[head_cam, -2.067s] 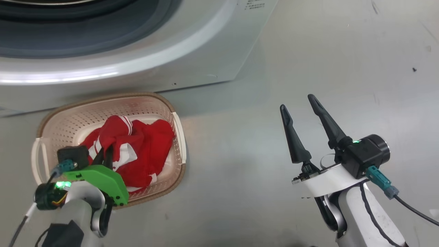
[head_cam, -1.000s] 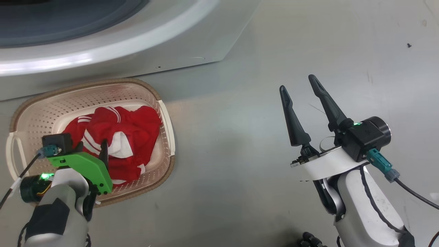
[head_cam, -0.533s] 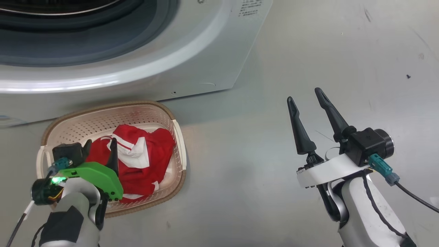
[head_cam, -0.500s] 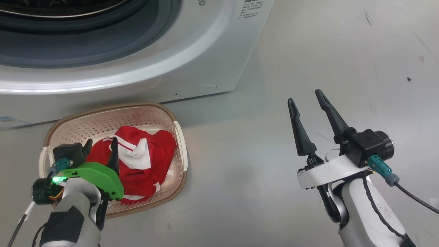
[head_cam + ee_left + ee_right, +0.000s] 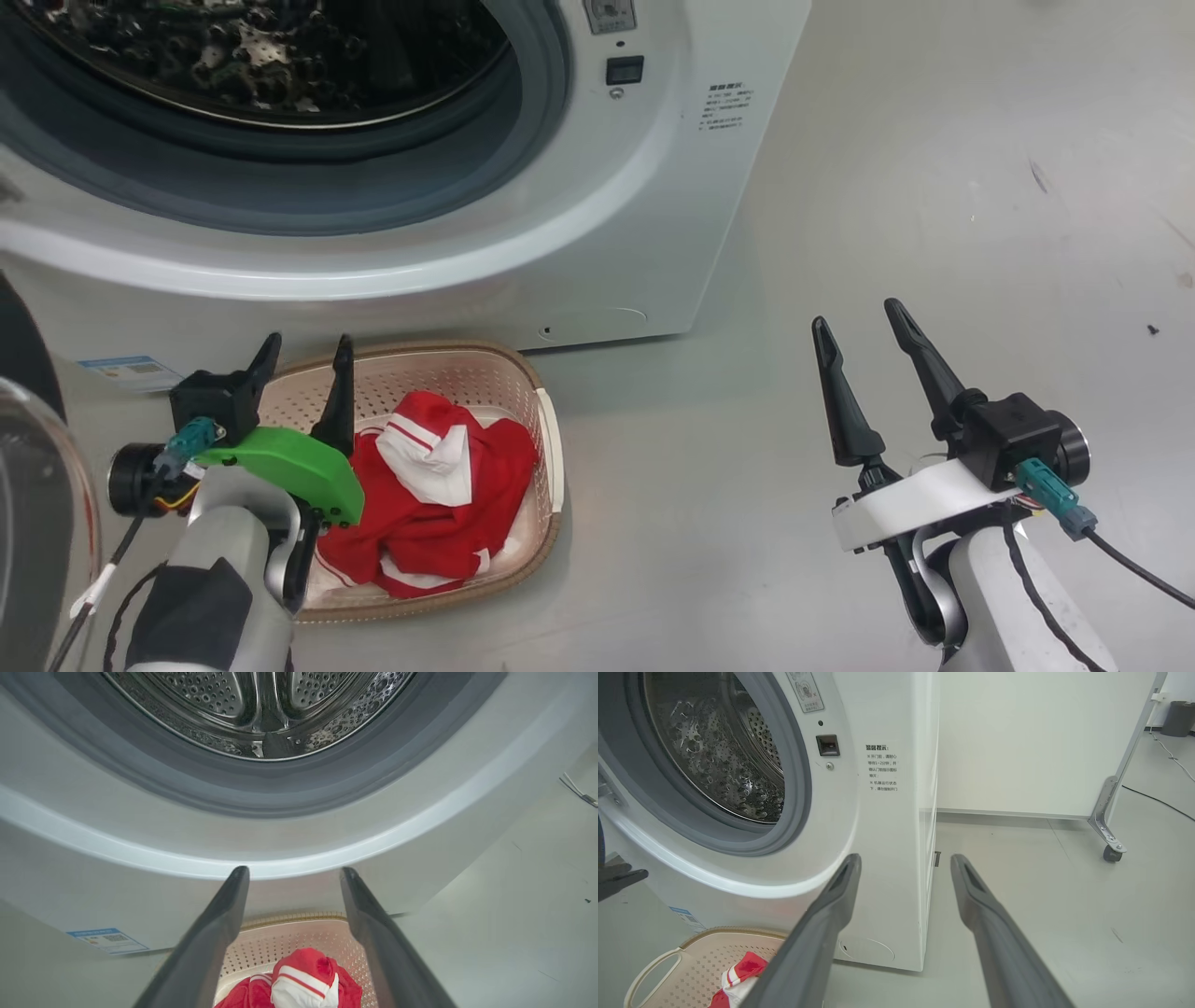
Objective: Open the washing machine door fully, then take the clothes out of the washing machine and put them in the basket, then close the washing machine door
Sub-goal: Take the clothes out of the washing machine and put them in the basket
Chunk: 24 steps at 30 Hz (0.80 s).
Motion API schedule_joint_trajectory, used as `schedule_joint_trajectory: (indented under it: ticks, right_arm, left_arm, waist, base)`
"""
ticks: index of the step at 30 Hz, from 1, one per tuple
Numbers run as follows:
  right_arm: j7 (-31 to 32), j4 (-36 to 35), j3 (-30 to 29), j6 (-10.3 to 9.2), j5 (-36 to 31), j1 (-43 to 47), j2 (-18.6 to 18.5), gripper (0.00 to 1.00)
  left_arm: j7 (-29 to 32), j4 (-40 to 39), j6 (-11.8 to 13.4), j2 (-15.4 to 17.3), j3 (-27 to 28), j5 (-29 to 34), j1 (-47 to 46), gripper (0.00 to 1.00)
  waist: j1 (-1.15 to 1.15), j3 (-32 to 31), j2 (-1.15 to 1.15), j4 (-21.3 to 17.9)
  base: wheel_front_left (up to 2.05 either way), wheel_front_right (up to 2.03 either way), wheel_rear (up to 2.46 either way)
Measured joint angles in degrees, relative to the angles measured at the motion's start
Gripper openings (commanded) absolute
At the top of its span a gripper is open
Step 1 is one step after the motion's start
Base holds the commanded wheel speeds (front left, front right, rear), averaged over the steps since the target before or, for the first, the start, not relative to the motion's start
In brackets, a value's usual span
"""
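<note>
The white washing machine (image 5: 607, 233) stands with its steel drum (image 5: 257, 704) exposed. The washing machine door (image 5: 37, 523) is swung out at the far left of the head view, glass bowl and black rim showing. The cream basket (image 5: 544, 439) sits on the floor in front of the machine, with the red and white clothes (image 5: 439, 495) heaped inside. My left gripper (image 5: 309, 340) hovers open above the basket's left part, nothing between its fingers, pointing at the machine's front (image 5: 294, 870). My right gripper (image 5: 856, 314) stands open over bare floor to the right, empty (image 5: 905, 857).
A blue label (image 5: 126, 371) is stuck low on the machine's front. A white panel on a castor frame (image 5: 1111, 849) stands behind and to the right of the machine, with a cable on the floor. Grey floor spreads to the right of the basket.
My left gripper has opened fully and lifted up out of the basket, leaving the clothes lying in it. The head camera has tilted up, bringing the drum and door into view. The right gripper stays open.
</note>
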Motion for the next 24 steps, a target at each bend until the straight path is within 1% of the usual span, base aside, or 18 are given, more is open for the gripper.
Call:
schedule_joint_trajectory:
  ticks: [4, 6, 7, 11, 16, 17, 24]
  right_arm:
    - [0.0, 0.05, -0.34, 0.01, -0.09, 0.69, 0.05, 1.0]
    - [0.0, 0.1, -0.69, 0.01, -0.09, 1.22, 0.07, 1.0]
    - [0.0, 0.18, -0.84, 0.01, -0.09, 1.78, 0.09, 1.0]
    - [0.0, 0.47, -0.81, 0.15, -0.09, 2.87, 0.13, 1.0]
    - [0.0, 1.01, -0.78, 0.49, -0.11, 4.66, 0.18, 1.0]
    - [0.0, 1.01, -0.78, 0.49, -0.11, 4.66, 0.18, 1.0]
    - [0.0, 1.36, -1.67, 0.38, -0.09, 7.6, 0.24, 1.0]
  left_arm:
    - [0.0, -7.14, 0.13, 0.0, 0.67, 0.99, 0.94, 1.0]
    - [0.01, -10.17, 0.6, 0.0, 1.07, 1.54, 1.45, 1.0]
    - [0.0, -12.88, 0.65, 0.02, 1.37, 1.71, 2.45, 1.0]
    - [0.0, -17.81, 1.51, 0.08, 1.74, 3.34, 5.21, 1.0]
    - [0.0, -22.1, 2.67, 0.47, 2.02, 4.54, 9.66, 1.0]
    - [0.0, -22.1, 2.67, 0.47, 2.02, 4.54, 9.66, 1.0]
    - [0.0, -25.69, 4.1, 0.44, 2.63, 4.5, 17.88, 1.0]
  waist:
    - [0.0, -2.43, 0.0, 1.48]
    - [0.0, -3.66, 0.0, 2.16]
    - [0.0, -4.88, 0.0, 2.78]
    - [0.0, -7.29, 0.0, 3.84]
    - [0.0, -10.19, 0.0, 4.64]
    - [0.0, -10.19, 0.0, 4.64]
    - [-0.01, -13.8, 0.0, 4.89]
  base:
    - [0.0, 0.0, 0.0]
    - [0.0, 0.0, 0.0]
    - [0.0, 0.0, 0.0]
    - [0.0, 0.0, 0.0]
    - [0.0, 0.0, 0.0]
    - [0.0, 0.0, 0.0]
    - [0.0, 0.0, 0.0]
